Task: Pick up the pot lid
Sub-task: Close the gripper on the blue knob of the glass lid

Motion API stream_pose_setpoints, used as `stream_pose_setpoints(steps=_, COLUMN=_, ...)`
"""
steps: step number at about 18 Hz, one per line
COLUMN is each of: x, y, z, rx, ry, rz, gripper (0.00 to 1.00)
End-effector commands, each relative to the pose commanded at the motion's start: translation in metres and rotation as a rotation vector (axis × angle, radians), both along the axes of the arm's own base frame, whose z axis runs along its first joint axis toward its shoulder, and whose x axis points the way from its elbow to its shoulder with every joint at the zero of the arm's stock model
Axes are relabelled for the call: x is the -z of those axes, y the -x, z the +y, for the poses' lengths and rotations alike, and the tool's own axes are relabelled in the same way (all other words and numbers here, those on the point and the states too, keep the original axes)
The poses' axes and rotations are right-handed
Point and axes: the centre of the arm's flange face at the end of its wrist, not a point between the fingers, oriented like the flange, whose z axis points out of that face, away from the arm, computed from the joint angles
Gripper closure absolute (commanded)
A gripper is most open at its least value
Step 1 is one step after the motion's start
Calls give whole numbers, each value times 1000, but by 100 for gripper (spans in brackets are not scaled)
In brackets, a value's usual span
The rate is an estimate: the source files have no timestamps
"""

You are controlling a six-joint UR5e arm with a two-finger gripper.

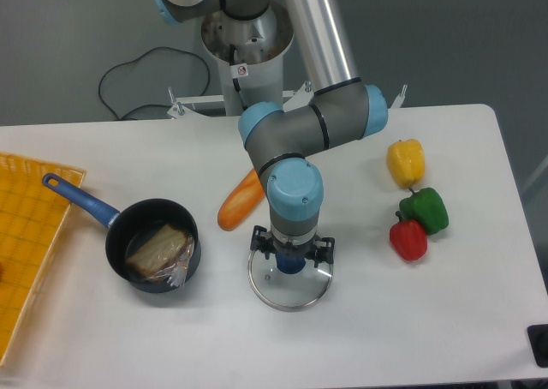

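On the pale surface (419, 320), the pot lid (291, 293) lay flat near the black pan (133, 226). Over it, the jaws were open, with its blue knob (290, 264) apparently between them. The approach seemed almost complete, while closing and lifting remained to be done.

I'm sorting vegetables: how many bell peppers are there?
3, at the picture's right: yellow pepper at the back, green pepper before it, red pepper in front. The arm could hide more.
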Motion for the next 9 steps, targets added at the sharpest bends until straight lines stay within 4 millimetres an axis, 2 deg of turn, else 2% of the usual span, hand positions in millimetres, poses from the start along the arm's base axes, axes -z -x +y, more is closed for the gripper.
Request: stream_pose_setpoints(steps=9, x=5, y=-1, z=0, rx=11, ry=3, rz=-3, gripper=3)
